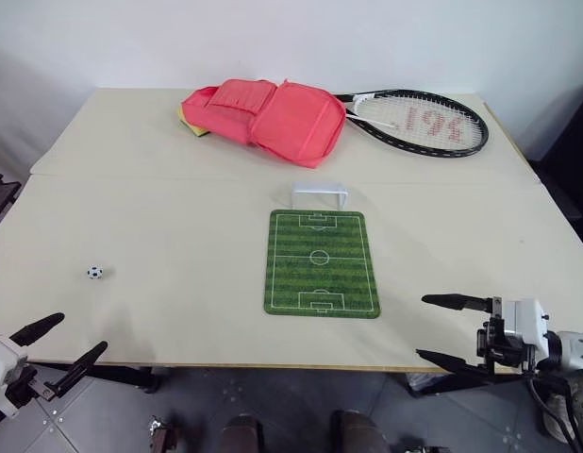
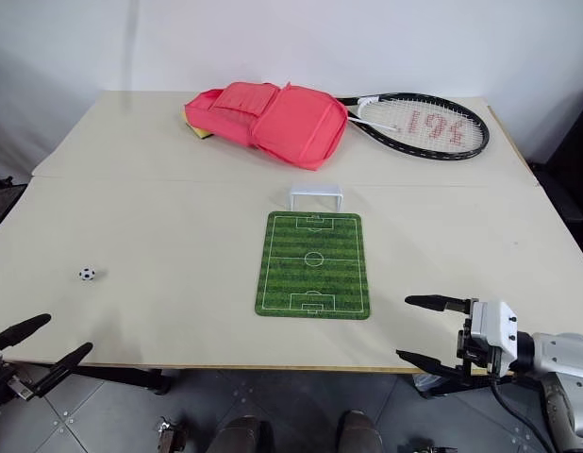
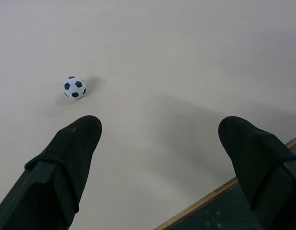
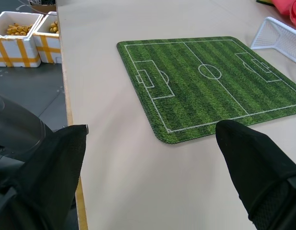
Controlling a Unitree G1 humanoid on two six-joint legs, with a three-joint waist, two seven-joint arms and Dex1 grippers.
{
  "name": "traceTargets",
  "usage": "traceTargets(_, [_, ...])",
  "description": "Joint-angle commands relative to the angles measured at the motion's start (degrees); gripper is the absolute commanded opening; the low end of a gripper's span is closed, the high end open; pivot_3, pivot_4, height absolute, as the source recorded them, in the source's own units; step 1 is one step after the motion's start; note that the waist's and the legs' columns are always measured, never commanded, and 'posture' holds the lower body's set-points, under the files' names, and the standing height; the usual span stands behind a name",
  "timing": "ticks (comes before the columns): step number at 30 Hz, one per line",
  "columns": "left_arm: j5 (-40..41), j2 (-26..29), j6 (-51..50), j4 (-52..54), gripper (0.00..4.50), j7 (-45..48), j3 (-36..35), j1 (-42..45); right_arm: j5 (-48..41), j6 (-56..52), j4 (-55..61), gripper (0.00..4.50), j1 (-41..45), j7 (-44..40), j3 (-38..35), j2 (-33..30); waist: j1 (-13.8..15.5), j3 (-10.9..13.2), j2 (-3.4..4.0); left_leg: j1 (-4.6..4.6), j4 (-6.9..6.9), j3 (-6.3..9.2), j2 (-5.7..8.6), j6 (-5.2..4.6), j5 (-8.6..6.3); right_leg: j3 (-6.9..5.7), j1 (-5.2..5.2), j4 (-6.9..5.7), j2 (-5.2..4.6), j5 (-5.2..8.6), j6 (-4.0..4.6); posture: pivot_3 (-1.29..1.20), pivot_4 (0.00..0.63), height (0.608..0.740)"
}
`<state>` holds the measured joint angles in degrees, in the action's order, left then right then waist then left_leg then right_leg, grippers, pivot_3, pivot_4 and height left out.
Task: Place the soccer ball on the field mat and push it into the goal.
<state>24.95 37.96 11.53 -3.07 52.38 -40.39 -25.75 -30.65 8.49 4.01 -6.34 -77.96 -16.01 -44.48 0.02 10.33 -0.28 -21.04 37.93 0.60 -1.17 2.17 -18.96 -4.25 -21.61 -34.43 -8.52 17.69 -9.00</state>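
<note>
Head view: your left gripper [image 1: 48,350], lower left, is spread wide and empty; the right gripper [image 1: 441,329], lower right, likewise. The soccer ball [image 1: 94,273] sits at left on the table [image 1: 178,226], well apart from the central field mat [image 1: 321,262]; the goal [image 1: 319,194] stands just above it. The racket [image 1: 422,123], upper right, reads "196".

Left wrist view: the fingers [image 3: 74,148] are apart, the ball ahead of them.

Right wrist view: the pads [image 4: 253,153] are apart, touching nothing, and the mat lies ahead of them.

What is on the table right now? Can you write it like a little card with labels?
ball: the soccer ball sits on the bare table, on the robot's left, away from the mat
mat: the field mat lies flat near the middle
goal: the goal stands at the mat's far end
left pincer: open, empty, near the ball
right pincer: open, empty, beside the mat
far side: pink bag and tennis racket
</note>
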Motion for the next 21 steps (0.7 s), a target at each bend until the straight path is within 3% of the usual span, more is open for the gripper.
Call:
traceTargets(1, [1.1, -0.4, -0.7, 1.7, 4.48, -1.2, -1.3, -0.6, -0.2, 0.2, 0.1, 4.50, 0.5, -0.2, 0.4, 0.2, 0.0, 0.0, 0.00, 0.00, 0.01, 0.00, 0.00, 0.00, 0.00, 0.00, 0.00, 0.00, 0.00, 0.00, 0.00, 0.00, 0.150, 0.740])
traceTargets(6, [7.3, -3.3, -4.7, 3.0, 4.48, -2.6, -4.1, -1.2, -4.7, -3.8, 3.3, 4.50, 1.7, 1.5, 1.3, 2.9, 0.0, 0.0, 0.00, 0.01, 0.03, 0.00, -0.01, 0.00, 0.00, 0.01, 0.00, -0.10, 0.00, 0.00, 0.00, 0.00, 0.150, 0.740])
traceTargets(13, [12.4, -12.9, -3.9, -1.4, 4.48, -9.6, -9.3, -0.4, -12.1, -2.3, 10.5, 4.50, 5.1, 5.7, 1.5, 13.7, -0.1, 0.0, 0.00, 0.08, 0.06, -0.04, -0.06, 0.05, -0.03, 0.01, 0.01, -0.19, 0.01, 0.00, 0.00, 0.00, 0.150, 0.740])
traceTargets(21, [11.8, -20.0, -1.6, -1.1, 4.48, -14.7, -7.1, 1.9, -12.6, -0.1, 11.8, 4.50, 8.0, 4.1, 2.6, 17.5, 1.2, -0.1, -0.18, 0.07, 0.24, -0.01, -0.05, 0.03, -0.07, 0.02, 0.04, -0.17, 0.01, 0.00, 0.01, 0.00, 0.150, 0.740])
